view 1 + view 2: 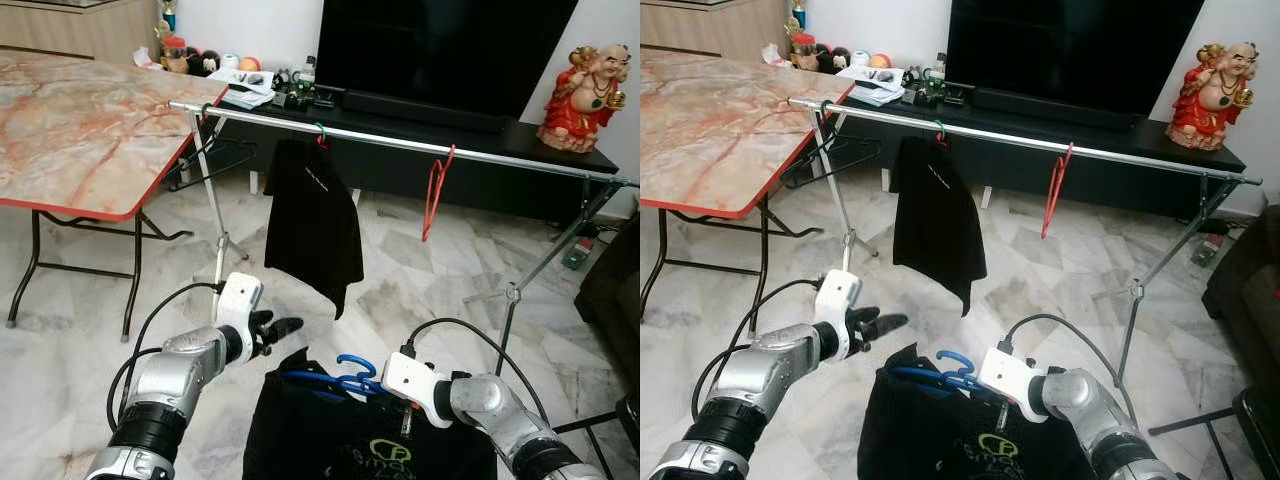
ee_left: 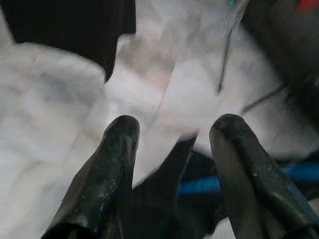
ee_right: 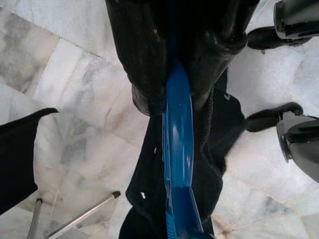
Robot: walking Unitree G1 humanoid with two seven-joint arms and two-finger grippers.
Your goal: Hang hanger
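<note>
Right jaws pinch blue hanger (image 3: 178,149); left gripper (image 2: 174,164) spread, empty.
Right gripper (image 3: 177,94) carries black shirt (image 1: 330,430) low, well short of rail (image 1: 400,142); hook free for hanging.

Right claw (image 1: 372,383) on blue hanger (image 1: 340,380), left claw (image 1: 285,327) beside

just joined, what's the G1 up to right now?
It's partway through hanging laundry. The right end effector is shut on a blue hanger that carries a black garment, held low in front of the robot. The left end effector is open beside it, holding nothing. Ahead stands the metal rail, with a black shirt on a green hanger and a bare red hanger already on it. The blue hanger is not on the rail yet.
</note>
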